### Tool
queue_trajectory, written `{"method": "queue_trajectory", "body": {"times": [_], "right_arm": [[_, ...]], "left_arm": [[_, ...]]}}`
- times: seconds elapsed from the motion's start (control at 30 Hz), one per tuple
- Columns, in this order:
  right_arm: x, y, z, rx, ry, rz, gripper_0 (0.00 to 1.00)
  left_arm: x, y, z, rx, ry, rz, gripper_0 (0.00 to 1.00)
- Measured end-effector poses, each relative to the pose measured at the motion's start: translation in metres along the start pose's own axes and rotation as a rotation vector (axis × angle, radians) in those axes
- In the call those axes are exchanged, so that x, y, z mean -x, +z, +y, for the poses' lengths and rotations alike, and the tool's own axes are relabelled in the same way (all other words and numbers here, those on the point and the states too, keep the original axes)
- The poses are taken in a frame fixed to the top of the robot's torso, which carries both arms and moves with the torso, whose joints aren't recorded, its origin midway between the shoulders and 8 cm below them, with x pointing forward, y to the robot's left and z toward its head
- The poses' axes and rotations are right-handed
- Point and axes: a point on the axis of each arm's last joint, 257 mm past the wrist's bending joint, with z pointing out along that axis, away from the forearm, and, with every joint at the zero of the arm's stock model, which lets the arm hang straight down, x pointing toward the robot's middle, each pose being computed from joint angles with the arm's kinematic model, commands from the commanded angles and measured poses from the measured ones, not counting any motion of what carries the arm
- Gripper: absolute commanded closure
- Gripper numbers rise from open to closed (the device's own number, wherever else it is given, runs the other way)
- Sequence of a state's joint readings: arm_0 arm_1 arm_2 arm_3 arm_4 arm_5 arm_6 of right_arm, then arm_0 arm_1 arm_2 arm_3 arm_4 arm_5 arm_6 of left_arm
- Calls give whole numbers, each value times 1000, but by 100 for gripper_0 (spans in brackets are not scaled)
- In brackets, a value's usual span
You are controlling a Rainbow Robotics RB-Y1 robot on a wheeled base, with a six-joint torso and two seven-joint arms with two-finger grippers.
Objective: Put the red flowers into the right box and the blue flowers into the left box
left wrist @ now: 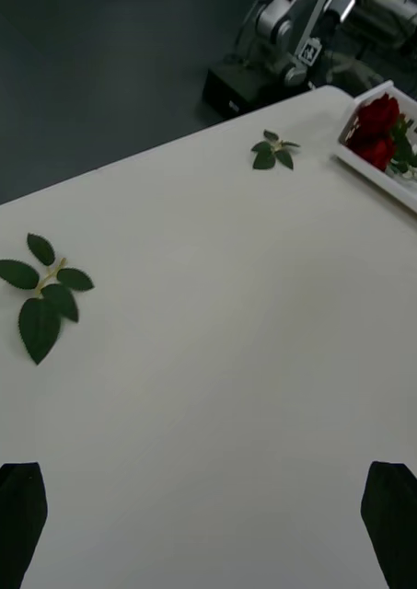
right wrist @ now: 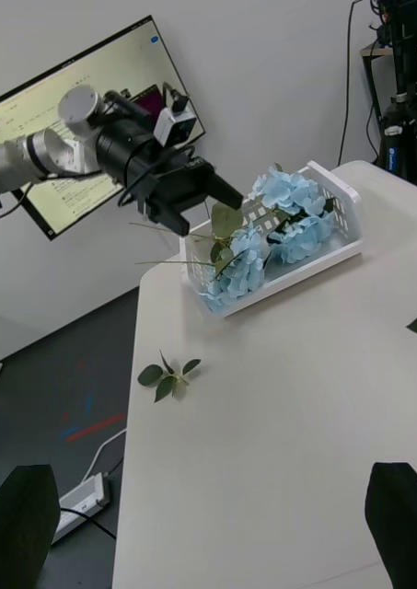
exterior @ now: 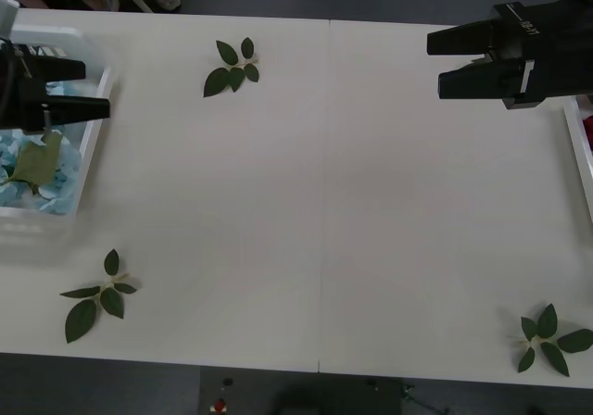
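Small white characters stand on the black housing of the right end effector (exterior: 435,63), near its wrist, but they are too small to read with certainty. Behind the left end effector (right wrist: 228,195), a wall monitor (right wrist: 88,120) shows lines of text, none legible.

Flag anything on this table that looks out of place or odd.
Four loose leaf sprigs lie scattered on the table: two at the far side, one near the left front, one at the right front corner. They carry no flower heads. The blue flowers sit in the left box, the red flowers in the right box.
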State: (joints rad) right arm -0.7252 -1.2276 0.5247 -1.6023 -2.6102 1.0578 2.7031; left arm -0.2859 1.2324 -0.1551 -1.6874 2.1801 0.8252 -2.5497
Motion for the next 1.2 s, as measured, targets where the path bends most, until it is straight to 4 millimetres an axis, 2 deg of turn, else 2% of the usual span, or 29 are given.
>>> {"method": "queue_trajectory", "body": {"times": [0.07, 0.17, 0.23, 0.3, 0.43, 0.53, 0.7, 0.93, 1.2], "right_arm": [[0, 0, 0, 0, 0, 0, 3], [0, 0, 0, 0, 0, 0, 4], [0, 0, 0, 0, 0, 0, 4], [0, 0, 0, 0, 0, 0, 3], [0, 0, 0, 0, 0, 0, 1], [0, 0, 0, 0, 0, 0, 1], [0, 0, 0, 0, 0, 0, 1], [0, 0, 0, 0, 0, 0, 1], [0, 0, 0, 0, 0, 0, 1]], "left_arm": [[-5, 18, -33, 1, -10, -64, 0], [-11, 30, -79, -29, 20, -91, 0], [-5, 32, -101, -63, 43, -103, 0], [7, 33, -113, -90, 26, -111, 0], [33, 32, -127, -127, -12, -108, 0], [40, 32, -140, -140, 74, -89, 0], [31, 35, -154, -161, 120, -60, 0], [-3, 45, -159, -165, 147, 6, 0], [0, 46, -162, -173, 135, -3, 0]]}}
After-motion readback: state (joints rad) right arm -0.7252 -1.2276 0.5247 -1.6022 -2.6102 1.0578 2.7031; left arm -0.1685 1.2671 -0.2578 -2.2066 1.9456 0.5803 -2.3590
